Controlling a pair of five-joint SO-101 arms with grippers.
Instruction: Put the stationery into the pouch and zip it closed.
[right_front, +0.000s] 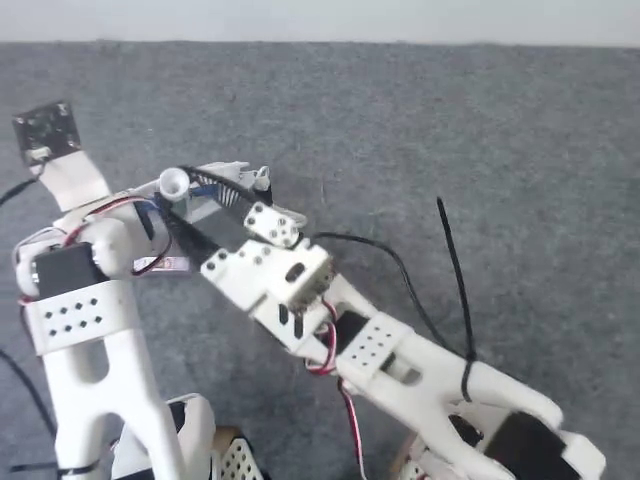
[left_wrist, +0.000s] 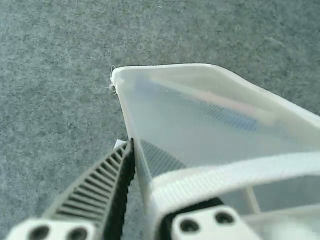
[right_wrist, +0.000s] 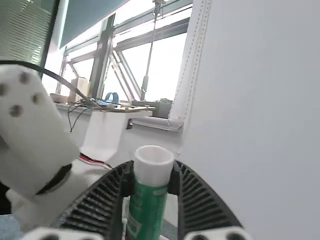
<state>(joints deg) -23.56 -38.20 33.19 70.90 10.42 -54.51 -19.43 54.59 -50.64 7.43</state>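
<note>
Surface: grey felt-like mat (right_front: 480, 120) over the table, with a pale wall strip at 12 o'clock in the high view.
Right arm (right_front: 420, 370): base at 5 o'clock, stretched toward 10 o'clock.
Right gripper (right_wrist: 152, 172): both ribbed fingers are clamped on a glue stick (right_wrist: 147, 205), which has a green body and a white cap pointing outward. In the high view the cap sits at 10 o'clock of centre.
Left arm (right_front: 90, 330): stands at 8 o'clock.
Left gripper (left_wrist: 141, 162): closed on the edge of the pouch (left_wrist: 200, 125), ribbed finger against its outer wall, just beside the white strap.
Pouch: translucent white, held over the mat. Blurred blue and pink shapes show through the wall; I cannot tell what they are.
Background, right wrist view: window (right_wrist: 125, 60) with a cluttered sill.
</note>
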